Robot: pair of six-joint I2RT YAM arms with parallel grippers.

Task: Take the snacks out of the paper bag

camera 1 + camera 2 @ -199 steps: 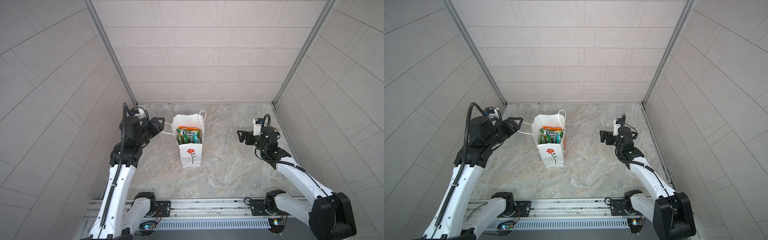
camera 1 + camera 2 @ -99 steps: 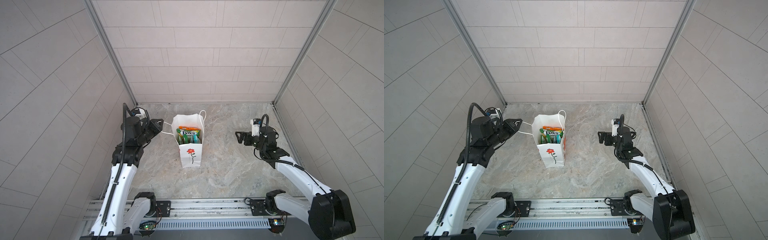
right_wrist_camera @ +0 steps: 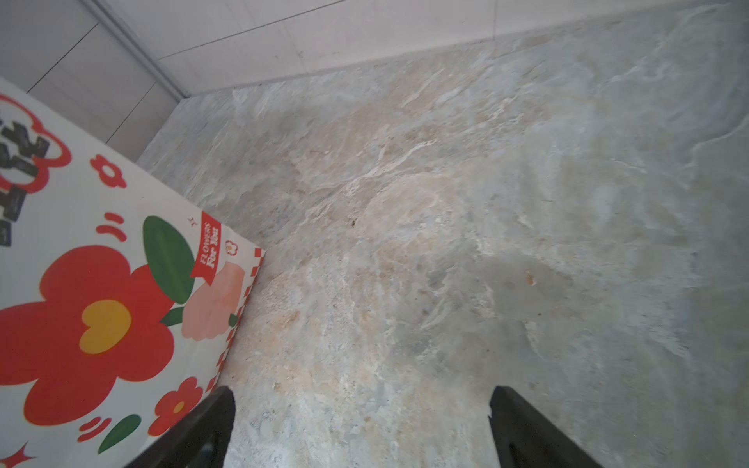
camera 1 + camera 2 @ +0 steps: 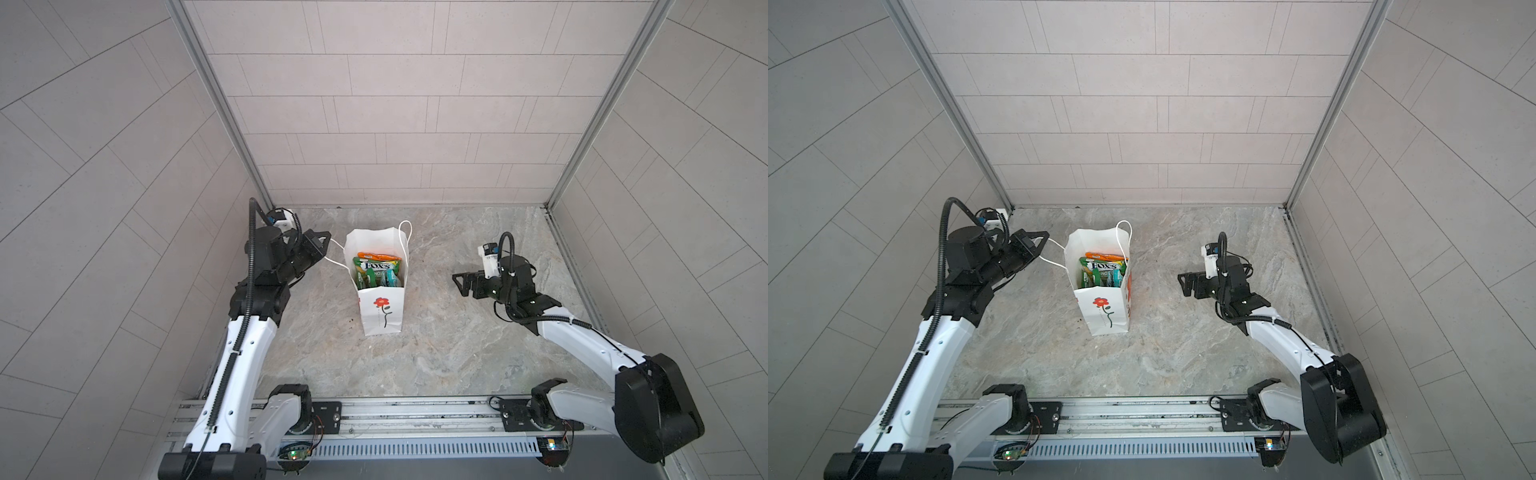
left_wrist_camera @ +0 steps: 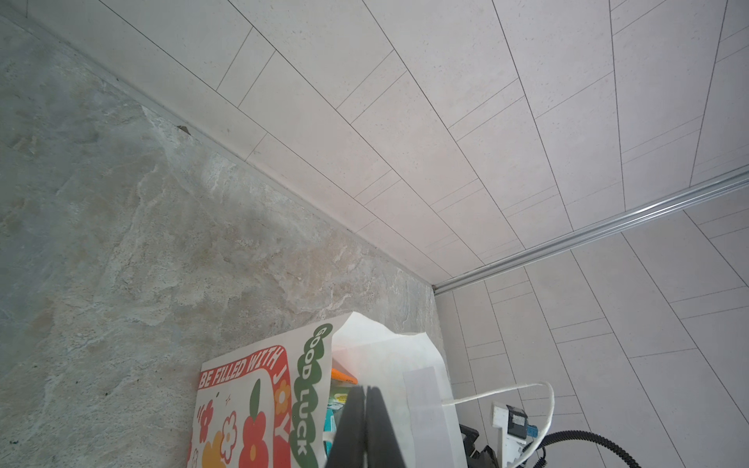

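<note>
Left gripper (image 4: 326, 240) closed at the cord handle (image 4: 334, 261) — can't tell if cord's pinched. Right gripper (image 4: 458, 284) jaws spread wide, well clear. FOX'S packets (image 4: 376, 266) all inside upright paper bag (image 4: 380, 316) — sideways tug could tip it.

"FOX'S" is being shown on a green snack packet (image 4: 376, 266) inside the paper bag (image 4: 370, 322). "BE FILLED WITH JOY" and "GOOD LUCK" are being displayed on one bag side, and "FLOWERS For You" on another.
</note>
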